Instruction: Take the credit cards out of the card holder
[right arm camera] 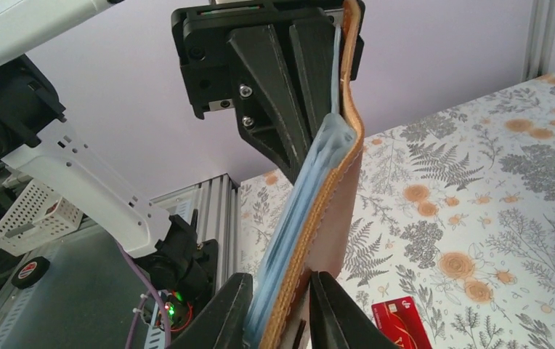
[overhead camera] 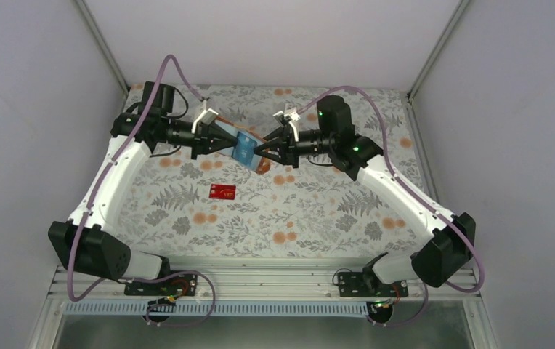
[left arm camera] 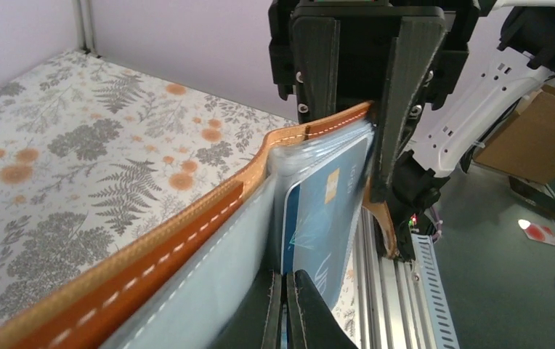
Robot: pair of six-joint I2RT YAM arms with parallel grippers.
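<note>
Floral tablecloth (overhead camera: pixel 318 211) beneath: the card holder (overhead camera: pixel 247 149) hung at 1 o'clock of a red card (overhead camera: pixel 222 191). The left gripper (overhead camera: pixel 232 145) pinched its pocket leaf, the right gripper (overhead camera: pixel 266 151) its opposite leather edge, jaws nearly closed. Opposed pulling could slip either grip, dropping it.

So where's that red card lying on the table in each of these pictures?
Top view: the red card lies on the flowered cloth below centre, nearer than the card holder.
Left wrist: not in view.
Right wrist: at the bottom edge, right of centre.
Shared landmark: the card holder, gripped from both sides.
</note>
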